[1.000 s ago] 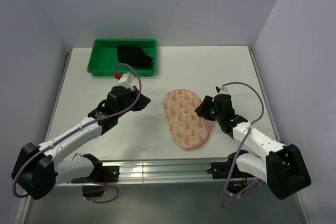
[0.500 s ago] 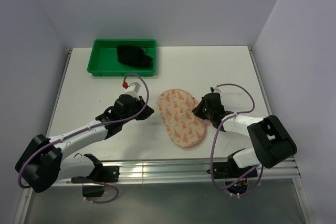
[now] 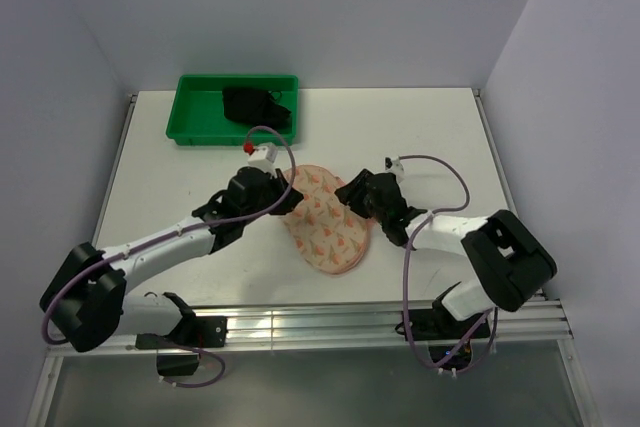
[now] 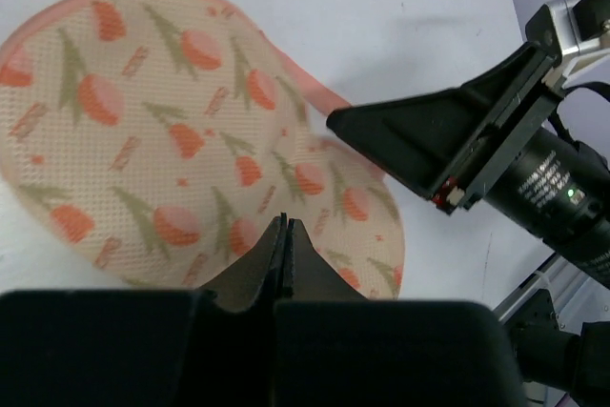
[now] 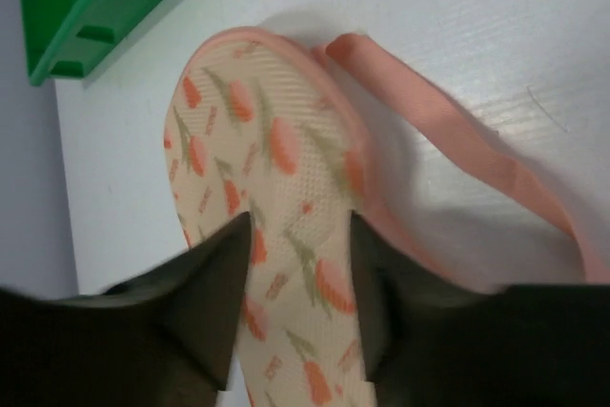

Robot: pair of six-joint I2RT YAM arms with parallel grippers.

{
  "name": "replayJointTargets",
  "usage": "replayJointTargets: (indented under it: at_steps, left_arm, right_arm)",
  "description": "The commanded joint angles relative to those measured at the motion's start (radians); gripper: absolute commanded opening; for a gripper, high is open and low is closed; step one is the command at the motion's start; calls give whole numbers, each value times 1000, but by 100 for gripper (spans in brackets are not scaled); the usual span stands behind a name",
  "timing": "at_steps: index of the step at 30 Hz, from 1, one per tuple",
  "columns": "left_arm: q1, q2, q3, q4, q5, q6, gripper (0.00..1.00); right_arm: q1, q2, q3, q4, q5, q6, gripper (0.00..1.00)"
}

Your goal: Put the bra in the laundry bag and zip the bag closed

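The bra (image 3: 258, 105) lies in the green tray (image 3: 190, 129) at the far left of the surface (image 3: 430, 137), well apart from both arms, so none of the task looks done yet. The bag (image 3: 325, 232) lies flat in the middle of the surface, and both arms are at it.

The left end effector (image 3: 287, 197) sits at the bag's left edge. Its wrist view shows its jaws pressed together with no gap, the tips over the printed mesh; whether they pinch any fabric cannot be told. The right end effector (image 3: 352, 194) is at the bag's right edge. In its own view its fingers (image 5: 214, 283) stand apart, both over the mesh just inside the bag's edge, with the pink loop (image 5: 457, 140) lying loose on the surface just beside.

The step in hand appears to be getting hold of the bag to open it. No zipper pull shows in any view, and whether the zip is open or closed cannot be told. The next move likely calls for finding the pull, one arm pinning the bag while the other draws the zip, then fetching the bra from the tray.
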Motion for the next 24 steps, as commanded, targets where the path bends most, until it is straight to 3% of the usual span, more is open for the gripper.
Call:
replayJointTargets:
  at_steps: [1,2,5,6,9,12,16,21,24]
  left_arm:
    - [-62,79,94,13,-38,31,3]
    - [-77,101,109,4,-49,35,4]
    - [-123,188,183,-22,-87,46,24]
    - [-133,210,204,-28,-93,47,28]
    - [-174,313,291,-53,-139,61,39]
    - [-219,428,410,-113,-238,93,43]
    - [-274,584,572,-222,-343,123,43]
    - [-295,647,599,-265,-397,113,44]
    - [-297,679,612,-272,-400,112,44]
  right_arm:
    - [6,-108,-33,-34,15,-28,57]
    - [2,-141,-43,-60,24,-55,61]
    - [-61,-273,-65,-166,9,-153,61]
    - [-88,-304,-74,-184,-11,-186,53]
    - [-200,-425,-128,-246,-66,-216,16]
    - [-236,-540,-178,-289,-71,-230,0]
    - [-241,-600,-235,-307,-83,-224,0]
    - [-283,-652,-284,-306,-108,-223,3]
    - [-334,-663,-284,-292,-211,-224,6]
